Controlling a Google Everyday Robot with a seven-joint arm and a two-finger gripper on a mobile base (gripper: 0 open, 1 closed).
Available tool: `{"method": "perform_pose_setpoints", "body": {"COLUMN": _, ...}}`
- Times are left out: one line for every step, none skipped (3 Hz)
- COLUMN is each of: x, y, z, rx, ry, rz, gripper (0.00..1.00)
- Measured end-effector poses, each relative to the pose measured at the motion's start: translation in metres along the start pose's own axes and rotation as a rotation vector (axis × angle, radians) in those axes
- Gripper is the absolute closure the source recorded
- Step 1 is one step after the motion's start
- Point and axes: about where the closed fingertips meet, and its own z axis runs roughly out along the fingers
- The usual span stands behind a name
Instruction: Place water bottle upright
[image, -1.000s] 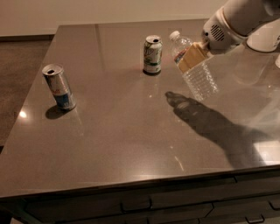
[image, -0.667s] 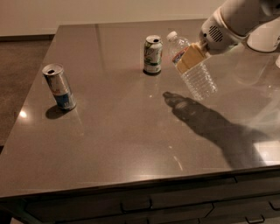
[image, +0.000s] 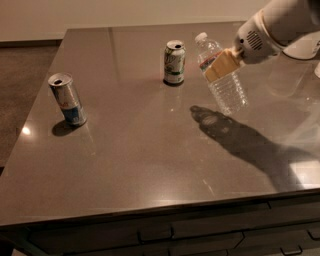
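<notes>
The water bottle (image: 226, 85) is clear and ribbed, with a white cap and a red-and-white label near the neck. It hangs above the grey table (image: 150, 165), tilted with its cap up and to the left and its base down and to the right. My gripper (image: 220, 64) is shut on the water bottle's upper body, reaching in from the upper right. The bottle's shadow lies on the table below it.
A green-white soda can (image: 174, 62) stands upright just left of the bottle. A silver-blue slim can (image: 67, 99) stands upright at the table's left side. The table's front edge runs along the bottom, with drawers beneath it.
The gripper and the bottle have stayed in about the same place. The cans have not moved.
</notes>
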Motion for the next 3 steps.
{"method": "perform_pose_setpoints", "body": {"x": -0.0013, "y": -0.0043, "z": -0.0023, "rx": -0.08, "ry": -0.173, "rz": 0.008, "gripper": 1.0}}
{"method": "perform_pose_setpoints", "body": {"x": -0.0018, "y": -0.0028, "z": -0.0061, "rx": -0.164, "ry": -0.345, "rz": -0.016, "gripper": 1.0}}
{"method": "perform_pose_setpoints", "body": {"x": -0.0029, "y": -0.0003, "z": -0.009, "rx": -0.222, "ry": -0.468, "rz": -0.054, "gripper": 1.0}}
